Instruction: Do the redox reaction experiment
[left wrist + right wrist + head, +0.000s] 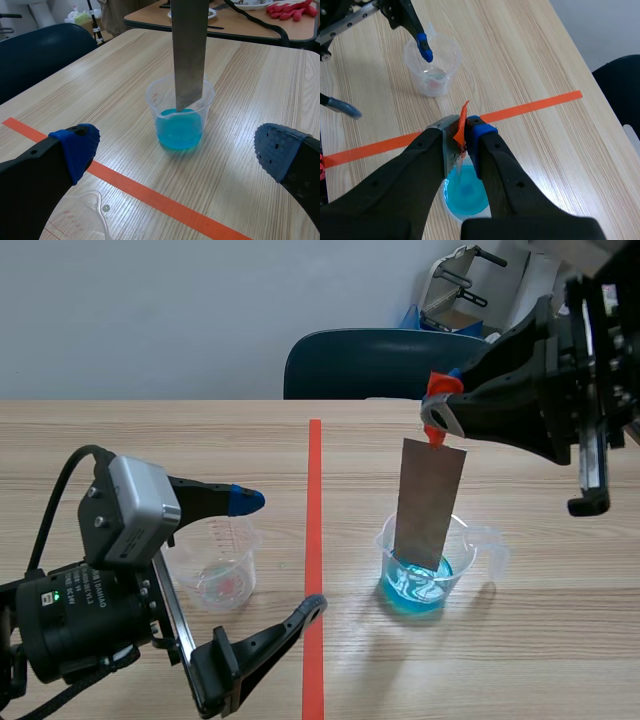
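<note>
Right jaws were clenched on metal strip (430,505) at its orange-taped top; lower end sat inside blue-liquid beaker (458,568). Left jaws stood wide apart near clear beaker (215,570).

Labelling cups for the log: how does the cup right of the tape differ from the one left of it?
The right cup holds blue liquid; the left cup looks almost empty. A metal strip, held by the right jaws, hangs into the right cup; nothing stands in the left cup. Both are clear and upright.
</note>
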`<state>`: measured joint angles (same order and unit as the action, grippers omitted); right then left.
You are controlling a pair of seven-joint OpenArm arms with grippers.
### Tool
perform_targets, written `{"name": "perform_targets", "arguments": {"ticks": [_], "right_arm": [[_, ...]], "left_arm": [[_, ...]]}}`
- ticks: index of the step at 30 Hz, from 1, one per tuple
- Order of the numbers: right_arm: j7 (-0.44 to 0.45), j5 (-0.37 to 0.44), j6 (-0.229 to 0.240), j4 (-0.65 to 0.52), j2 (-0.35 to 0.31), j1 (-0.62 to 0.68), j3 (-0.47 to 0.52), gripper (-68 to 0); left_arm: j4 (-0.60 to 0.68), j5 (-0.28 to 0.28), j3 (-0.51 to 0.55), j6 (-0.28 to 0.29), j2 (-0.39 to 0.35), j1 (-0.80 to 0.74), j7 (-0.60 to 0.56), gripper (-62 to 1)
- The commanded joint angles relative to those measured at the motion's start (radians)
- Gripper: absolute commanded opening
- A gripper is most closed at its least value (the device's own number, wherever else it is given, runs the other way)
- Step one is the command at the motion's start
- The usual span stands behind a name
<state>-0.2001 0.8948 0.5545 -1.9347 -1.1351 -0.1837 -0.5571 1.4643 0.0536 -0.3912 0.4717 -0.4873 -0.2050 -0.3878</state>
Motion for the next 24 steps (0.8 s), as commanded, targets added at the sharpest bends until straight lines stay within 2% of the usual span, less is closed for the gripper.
{"name": "perform_targets", "arguments": {"ticks": [1,10,24], "right_arm": [[0.039,-0.004,-0.003,0.01,0.002,-0.01,0.016,-66.9],[0.085,-0.101,0.016,0.103,0.085,0.021,0.013,-66.9],[0.228,-0.293,0.019,0.256,0.178,0.09,0.013,-66.9]], "left_arm": [[0.014,0.01,0.001,0.002,0.007,0.0,-0.006,1.4],[0.014,0.01,0.001,0.002,0.007,0.0,-0.004,1.4],[0.014,0.01,0.001,0.002,0.007,0.0,-0.004,1.4]]}}
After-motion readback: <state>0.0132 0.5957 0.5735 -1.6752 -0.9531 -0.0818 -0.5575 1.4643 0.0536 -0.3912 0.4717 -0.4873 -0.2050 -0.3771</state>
